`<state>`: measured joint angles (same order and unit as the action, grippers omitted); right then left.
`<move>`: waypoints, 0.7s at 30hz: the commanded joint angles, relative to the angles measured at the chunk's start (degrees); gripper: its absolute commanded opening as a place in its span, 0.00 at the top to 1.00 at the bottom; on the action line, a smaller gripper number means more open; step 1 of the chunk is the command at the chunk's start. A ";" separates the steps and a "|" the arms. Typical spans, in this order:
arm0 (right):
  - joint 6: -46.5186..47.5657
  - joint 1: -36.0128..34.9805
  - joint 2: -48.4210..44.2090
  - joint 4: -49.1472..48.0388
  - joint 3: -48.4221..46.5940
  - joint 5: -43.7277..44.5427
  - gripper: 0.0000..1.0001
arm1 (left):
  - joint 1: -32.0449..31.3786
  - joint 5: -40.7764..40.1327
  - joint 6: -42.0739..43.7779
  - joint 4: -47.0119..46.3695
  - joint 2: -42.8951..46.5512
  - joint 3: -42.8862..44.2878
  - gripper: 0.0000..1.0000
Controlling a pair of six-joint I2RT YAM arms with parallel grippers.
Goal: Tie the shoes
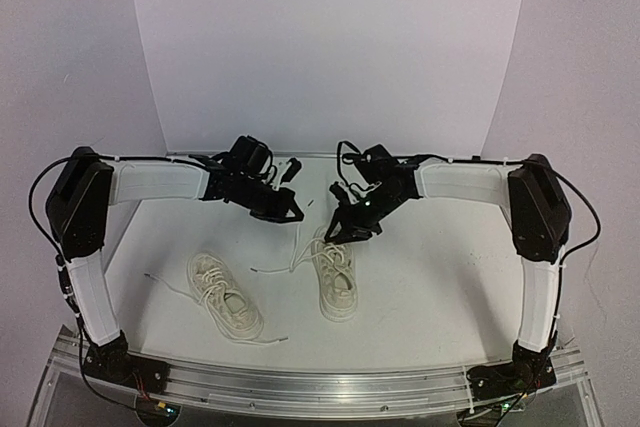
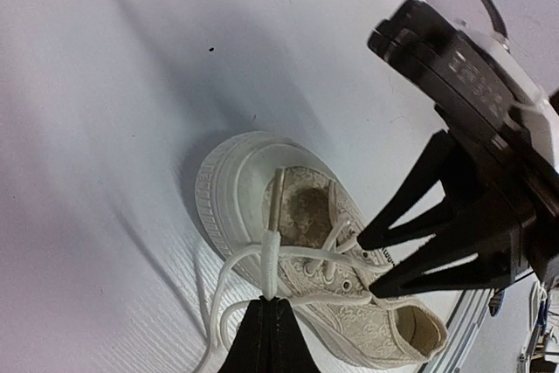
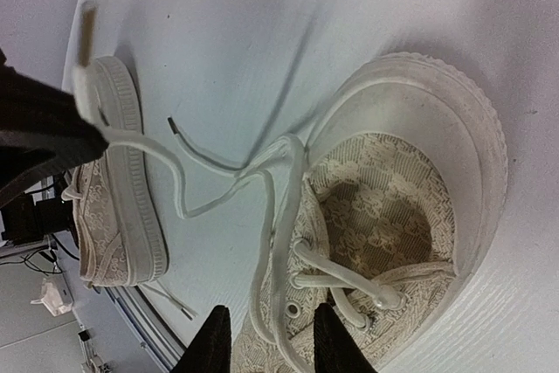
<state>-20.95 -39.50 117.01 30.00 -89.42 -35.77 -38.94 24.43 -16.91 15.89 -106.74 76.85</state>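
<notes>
Two cream-white lace-fabric sneakers lie on the white table: the left shoe (image 1: pixel 225 295) and the right shoe (image 1: pixel 337 277). My left gripper (image 1: pixel 296 214) hangs above and behind the right shoe (image 2: pixel 297 233), shut on the end of one of its laces (image 2: pixel 271 255) and holding it slack. My right gripper (image 1: pixel 342 234) hovers over the right shoe (image 3: pixel 393 216). It is open (image 3: pixel 269 342), its fingertips (image 3: pixel 212 338) either side of two lace strands (image 3: pixel 281 216) by the eyelets. The left shoe also shows in the right wrist view (image 3: pixel 113 198).
Thin loose laces (image 1: pixel 165 282) trail from the left shoe over the table towards the left and front. A metal rail (image 1: pixel 320 382) runs along the near table edge. A white backdrop (image 1: pixel 330 47) closes the far side.
</notes>
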 commanded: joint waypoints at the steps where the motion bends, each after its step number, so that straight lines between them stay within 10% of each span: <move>1: 2.41 -0.75 0.04 -0.64 1.11 -1.56 0.71 | 0.64 2.00 -3.75 -1.96 -3.19 5.27 1.00; 7: 2.66 -0.76 1.31 -0.69 1.43 0.09 0.75 | 1.10 2.92 -5.57 -1.74 -5.16 7.30 1.00; 12: 3.12 -0.80 -0.91 -0.70 1.03 0.96 1.00 | 1.40 5.44 -8.09 -1.37 -7.00 8.58 1.00; 21: 9.43 -0.76 -6.03 -2.44 4.37 1.23 1.00 | 1.41 15.88 -16.60 -3.78 -13.03 13.01 1.00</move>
<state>-15.47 -39.94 115.50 29.12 -85.64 -35.20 -37.82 34.48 -28.73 15.19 -117.90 86.55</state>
